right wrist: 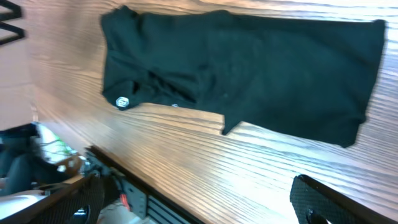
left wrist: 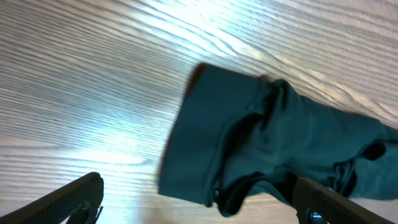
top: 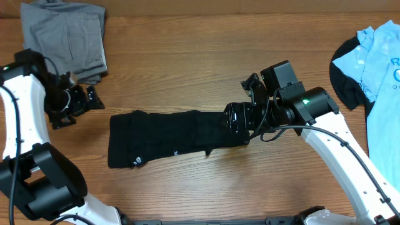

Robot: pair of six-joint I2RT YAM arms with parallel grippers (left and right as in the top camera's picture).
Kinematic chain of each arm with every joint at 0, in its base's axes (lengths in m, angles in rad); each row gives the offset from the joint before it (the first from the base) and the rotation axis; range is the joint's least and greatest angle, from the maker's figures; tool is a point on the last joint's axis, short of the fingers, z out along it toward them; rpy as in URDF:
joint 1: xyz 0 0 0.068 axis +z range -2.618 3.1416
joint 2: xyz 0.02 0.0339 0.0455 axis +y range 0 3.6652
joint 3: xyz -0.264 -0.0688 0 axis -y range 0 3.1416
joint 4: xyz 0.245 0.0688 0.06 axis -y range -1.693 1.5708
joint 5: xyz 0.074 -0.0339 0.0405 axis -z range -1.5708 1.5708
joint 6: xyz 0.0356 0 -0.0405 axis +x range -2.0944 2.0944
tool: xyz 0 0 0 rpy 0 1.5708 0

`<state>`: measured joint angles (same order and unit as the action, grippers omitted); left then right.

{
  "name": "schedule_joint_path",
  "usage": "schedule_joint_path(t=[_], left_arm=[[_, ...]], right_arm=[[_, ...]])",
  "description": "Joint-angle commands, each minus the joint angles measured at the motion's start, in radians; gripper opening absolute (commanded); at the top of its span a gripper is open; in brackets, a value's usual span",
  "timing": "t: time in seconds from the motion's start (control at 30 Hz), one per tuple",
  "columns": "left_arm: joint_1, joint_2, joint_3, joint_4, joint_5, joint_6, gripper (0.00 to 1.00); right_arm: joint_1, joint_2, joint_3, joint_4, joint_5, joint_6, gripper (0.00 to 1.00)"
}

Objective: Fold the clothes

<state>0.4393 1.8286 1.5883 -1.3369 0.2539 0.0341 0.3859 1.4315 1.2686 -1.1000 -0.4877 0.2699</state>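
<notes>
Black shirt (top: 165, 139) lies folded lengthwise; left tool (top: 92, 101) and right tool (top: 236, 120) are both released.

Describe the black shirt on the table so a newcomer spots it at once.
On the wooden table, look at the middle. There lies the black fabric shirt, folded into a long flat strip. Unlike the folded grey trousers at the far left corner and the light blue T-shirt at the right edge, it is black with a tiny white round logo near one end.

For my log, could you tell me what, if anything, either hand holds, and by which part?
Nothing: the left hand and right hand are open, neither gripping the folded black fabric shirt.
</notes>
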Motion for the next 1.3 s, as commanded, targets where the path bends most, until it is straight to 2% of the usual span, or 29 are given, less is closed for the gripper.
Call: schedule_joint_path(t=[0.0, 0.17, 0.3, 0.53, 0.63, 0.87, 1.1, 1.27], left_arm=[[0.02, -0.017, -0.014, 0.022, 0.001, 0.068, 1.0], [0.02, -0.017, -0.113, 0.172, -0.085, 0.019, 1.0], [0.021, -0.017, -0.224, 0.254, -0.072, 0.01, 1.0], [0.021, -0.017, -0.395, 0.352, 0.087, 0.05, 1.0], [0.019, -0.017, -0.451, 0.403, 0.111, 0.06, 1.0], [0.019, -0.017, -0.533, 0.431, 0.115, 0.076, 1.0], [0.018, -0.017, -0.58, 0.455, 0.195, 0.124, 0.99], [0.018, -0.017, -0.607, 0.451, 0.231, 0.166, 0.95]], right_arm=[[-0.006, 0.002, 0.0, 0.002, 0.043, -0.043, 1.0], [-0.006, 0.002, 0.0, 0.015, 0.042, -0.043, 1.0], [-0.006, 0.002, 0.0, 0.023, 0.043, -0.043, 1.0], [-0.006, 0.002, 0.0, 0.029, 0.043, -0.06, 1.0], [-0.006, 0.002, 0.0, 0.027, 0.043, -0.063, 1.0], [-0.006, 0.002, 0.0, 0.028, 0.043, -0.063, 1.0], [-0.006, 0.002, 0.0, 0.031, 0.042, -0.063, 1.0], [-0.006, 0.002, 0.0, 0.031, 0.042, -0.062, 1.0]])
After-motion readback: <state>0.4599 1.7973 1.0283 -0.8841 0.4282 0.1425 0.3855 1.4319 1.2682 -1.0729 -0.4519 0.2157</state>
